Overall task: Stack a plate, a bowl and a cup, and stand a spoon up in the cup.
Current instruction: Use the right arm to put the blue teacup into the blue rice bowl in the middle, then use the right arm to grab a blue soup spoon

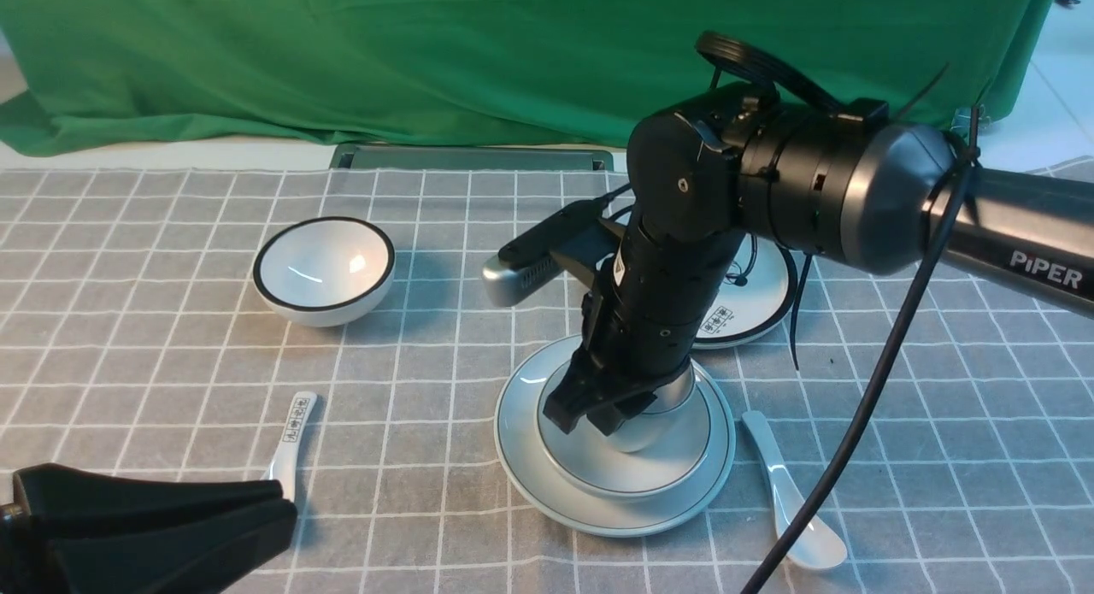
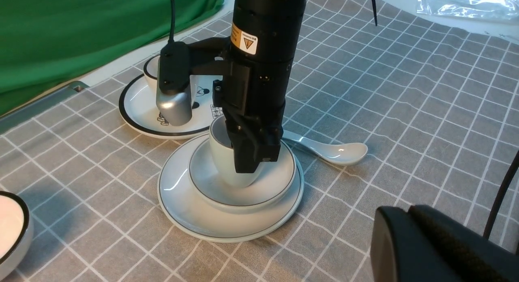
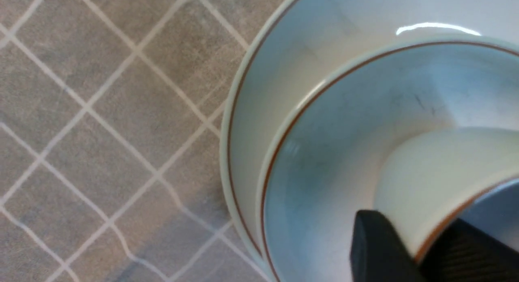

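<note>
The plate [image 1: 521, 457] lies on the checked cloth with the bowl [image 1: 675, 457] in it. The cup [image 1: 649, 432] stands upright in the bowl. My right gripper [image 1: 590, 414] comes down on the cup from above, one finger outside its wall and one inside. In the right wrist view the jaws [image 3: 411, 217] stand apart with the cup's rim between them, so the gripper is open. The spoon [image 1: 791, 500] lies flat on the cloth just right of the plate. My left gripper [image 1: 286, 508] is shut and empty at the near left, well clear of the stack.
A black-rimmed bowl [image 1: 325, 269] sits at the far left. A spoon with black characters [image 1: 291, 440] lies near my left gripper. A cartoon plate [image 1: 752, 303] lies behind the stack, with a black-rimmed cup [image 2: 150, 71] on it. A black cable [image 1: 855, 423] hangs over the plain spoon.
</note>
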Robot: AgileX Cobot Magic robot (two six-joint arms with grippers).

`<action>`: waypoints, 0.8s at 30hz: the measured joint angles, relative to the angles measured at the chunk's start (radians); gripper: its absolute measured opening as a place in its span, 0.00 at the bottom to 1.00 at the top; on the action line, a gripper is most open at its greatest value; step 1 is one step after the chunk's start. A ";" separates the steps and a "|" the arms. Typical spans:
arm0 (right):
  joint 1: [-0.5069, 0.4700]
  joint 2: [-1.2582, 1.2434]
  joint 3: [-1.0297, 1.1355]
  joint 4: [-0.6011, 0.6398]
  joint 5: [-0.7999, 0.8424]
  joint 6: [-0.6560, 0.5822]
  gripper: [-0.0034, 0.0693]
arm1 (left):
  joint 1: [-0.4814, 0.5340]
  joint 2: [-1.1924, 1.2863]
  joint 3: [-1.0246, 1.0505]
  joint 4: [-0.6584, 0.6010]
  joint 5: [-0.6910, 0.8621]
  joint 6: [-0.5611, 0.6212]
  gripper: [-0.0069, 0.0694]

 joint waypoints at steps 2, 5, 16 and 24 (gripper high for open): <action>0.000 0.000 0.000 0.000 0.000 0.003 0.45 | 0.000 0.000 0.000 0.000 0.000 0.000 0.10; 0.000 0.001 -0.014 0.001 0.005 0.004 0.59 | 0.000 0.000 0.000 0.000 0.000 -0.001 0.10; 0.000 -0.121 -0.127 -0.007 0.218 0.021 0.69 | 0.000 0.000 0.000 0.000 0.011 -0.003 0.10; -0.023 -0.356 0.038 -0.230 0.218 0.103 0.52 | 0.000 0.000 0.000 0.000 0.013 -0.003 0.10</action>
